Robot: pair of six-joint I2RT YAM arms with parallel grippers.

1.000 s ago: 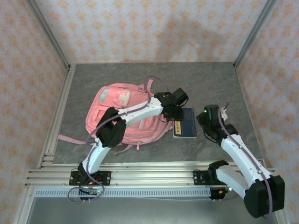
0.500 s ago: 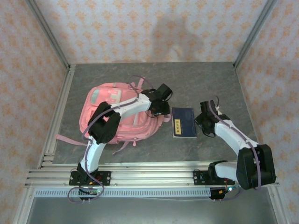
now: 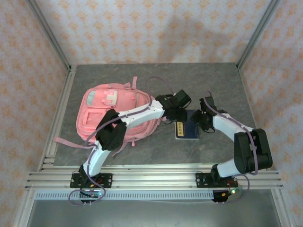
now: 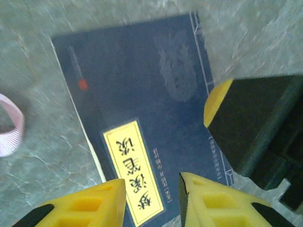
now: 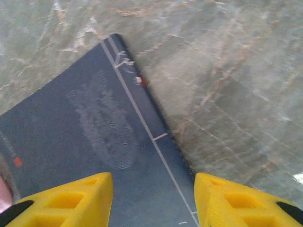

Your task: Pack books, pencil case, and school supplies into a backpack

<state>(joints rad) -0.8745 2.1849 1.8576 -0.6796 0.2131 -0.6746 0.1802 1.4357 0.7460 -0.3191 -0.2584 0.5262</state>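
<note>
Yellow label (image 4: 135,172) on book (image 4: 137,80), left wrist

Pink backpack (image 3: 97,116) beside navy book (image 3: 188,131)

The only lettering stood on the navy book (image 4: 142,104). Its yellow label (image 4: 135,172) carried a column of four large dark Chinese characters, seen turned about in the left wrist view and too blurred to be read with certainty. A line of much smaller characters (image 4: 158,152) ran just beside the label, too small to make out. A small red mark (image 4: 83,84) and a faint emblem (image 4: 177,66) also sat on the cover, neither legible.
</note>
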